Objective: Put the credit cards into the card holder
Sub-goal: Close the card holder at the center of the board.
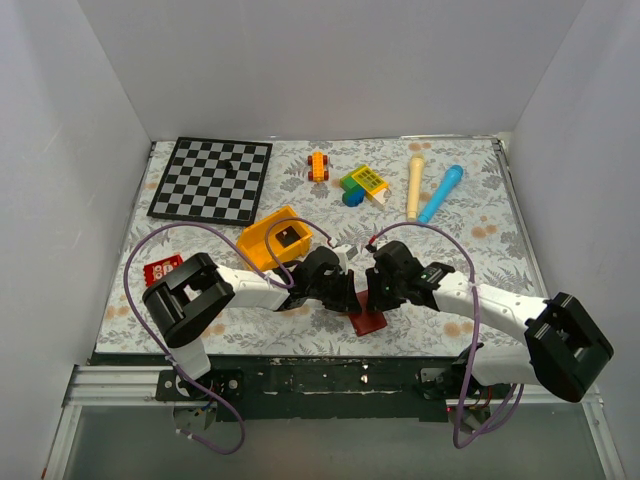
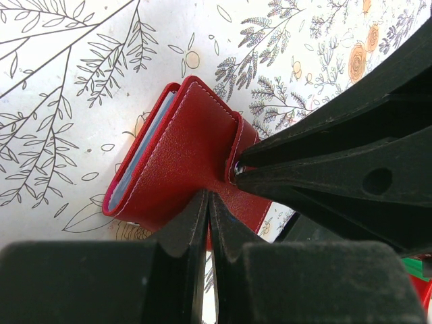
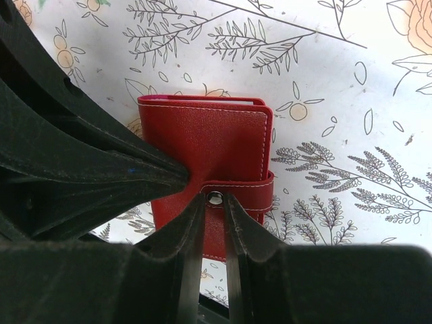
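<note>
We reach both arms inward along the near edge of the table, elbows bent and low. Our left gripper [image 2: 208,197] and right gripper [image 3: 216,199] meet tip to tip near the middle of that edge, each with its fingers drawn almost together.

The card holder [image 3: 216,145] is smooth, glossy leather-like material with a shiny metal snap [image 3: 215,198]; the tablecloth [image 3: 337,67] looks matt.

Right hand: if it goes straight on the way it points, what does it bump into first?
The closed dark red leather card holder. The right hand sits right at its snap tab and seems to pinch it.
</note>
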`<action>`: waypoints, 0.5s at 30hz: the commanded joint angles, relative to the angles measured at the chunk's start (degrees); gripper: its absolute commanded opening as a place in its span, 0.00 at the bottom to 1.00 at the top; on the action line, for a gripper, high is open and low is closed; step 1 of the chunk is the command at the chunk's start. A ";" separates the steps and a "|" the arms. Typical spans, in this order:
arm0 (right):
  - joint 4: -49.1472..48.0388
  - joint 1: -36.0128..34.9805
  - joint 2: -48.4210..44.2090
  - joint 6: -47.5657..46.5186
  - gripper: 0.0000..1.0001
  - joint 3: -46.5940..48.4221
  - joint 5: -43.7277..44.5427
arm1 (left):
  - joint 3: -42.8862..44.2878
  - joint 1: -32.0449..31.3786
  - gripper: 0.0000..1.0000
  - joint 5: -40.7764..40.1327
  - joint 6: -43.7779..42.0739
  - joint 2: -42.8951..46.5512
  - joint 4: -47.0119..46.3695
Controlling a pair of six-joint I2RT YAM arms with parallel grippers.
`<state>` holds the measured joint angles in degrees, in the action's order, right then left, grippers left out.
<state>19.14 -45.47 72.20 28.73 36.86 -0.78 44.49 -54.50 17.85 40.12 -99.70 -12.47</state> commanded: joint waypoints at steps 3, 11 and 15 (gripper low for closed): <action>-0.68 -0.49 0.92 -0.08 0.25 0.05 0.51 | -0.81 -0.34 0.04 0.00 -0.48 -1.02 1.75; 0.02 -0.76 1.88 -0.17 0.25 0.32 0.51 | -0.81 -0.34 0.04 0.17 -0.30 -1.20 1.48; 0.46 -1.02 3.03 -0.17 0.25 0.84 2.08 | -0.98 -0.43 0.04 0.17 -0.30 -1.20 1.40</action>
<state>19.11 -45.80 73.23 28.67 36.99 -0.38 44.49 -54.50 17.89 40.12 -99.72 -12.49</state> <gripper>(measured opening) 0.251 0.043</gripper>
